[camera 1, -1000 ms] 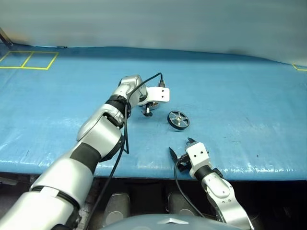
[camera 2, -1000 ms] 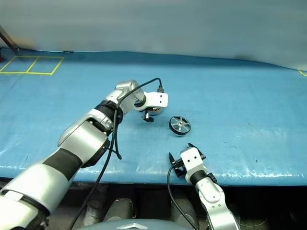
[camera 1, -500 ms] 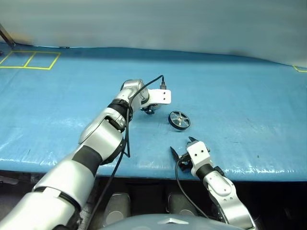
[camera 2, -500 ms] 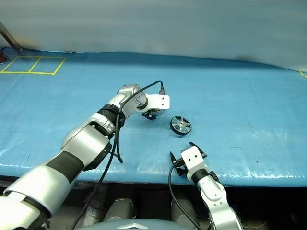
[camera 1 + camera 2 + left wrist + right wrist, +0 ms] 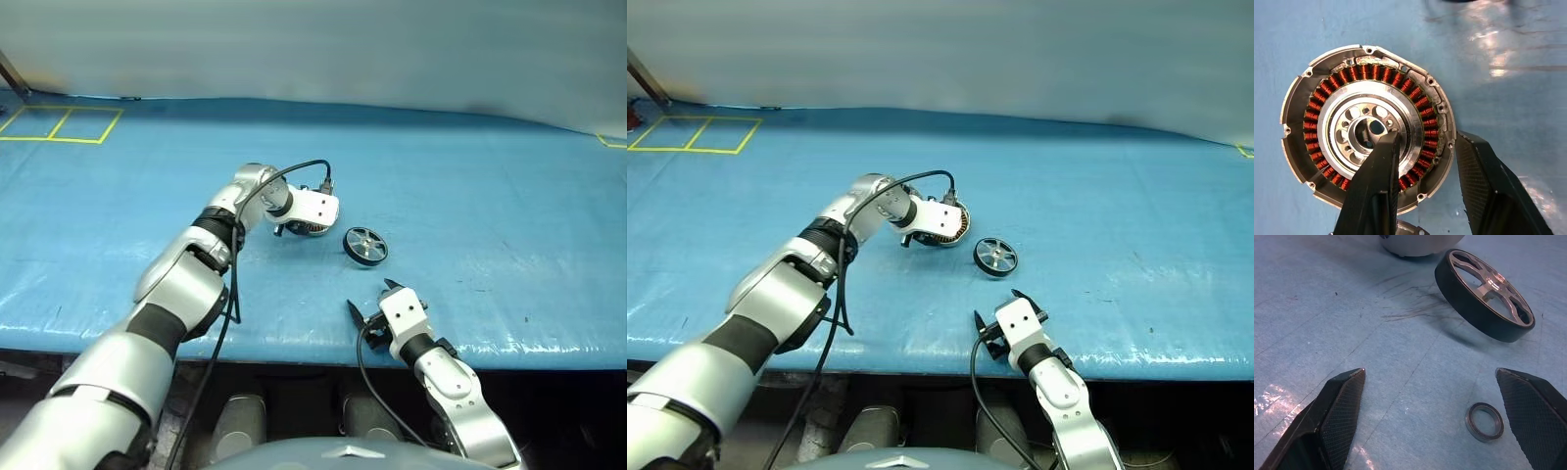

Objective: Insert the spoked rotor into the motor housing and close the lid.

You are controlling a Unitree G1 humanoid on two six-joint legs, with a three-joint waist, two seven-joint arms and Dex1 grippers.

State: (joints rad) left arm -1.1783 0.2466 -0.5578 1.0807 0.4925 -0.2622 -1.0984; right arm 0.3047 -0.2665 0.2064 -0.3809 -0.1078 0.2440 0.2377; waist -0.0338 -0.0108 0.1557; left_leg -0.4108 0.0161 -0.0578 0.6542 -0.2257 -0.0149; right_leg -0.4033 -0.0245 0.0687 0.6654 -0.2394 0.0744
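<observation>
Jaws of the left gripper (image 5: 1422,191) stood partly closed astride the wall of the motor housing (image 5: 1364,125): one finger lay inside over the silver centre, the other outside the rim, a gap showing between the outer finger and the rim, so a firm grip could not be confirmed. Jaws of the right gripper (image 5: 1442,423) stood wide and held nothing, low over the blue table cover (image 5: 490,206) near its front edge.

The spoked rotor (image 5: 364,245) lay on the cover just beside the housing, on the right arm's side, apparently propped at a tilt in the right wrist view. A small loose ring (image 5: 1484,421) lay on the cover between the right fingers. A sliver of metal at the housing's near edge may have been the lid; could not tell.

Risks, as judged:
- The inner finger sat near the copper windings; a skewed squeeze could scrape them.
- A pinch on only one wall could let the housing pivot or slip if lifted.
- The tilted rotor could roll or skid if a right finger struck its rim.
- The right gripper reaching forward could catch and displace the loose ring.
</observation>
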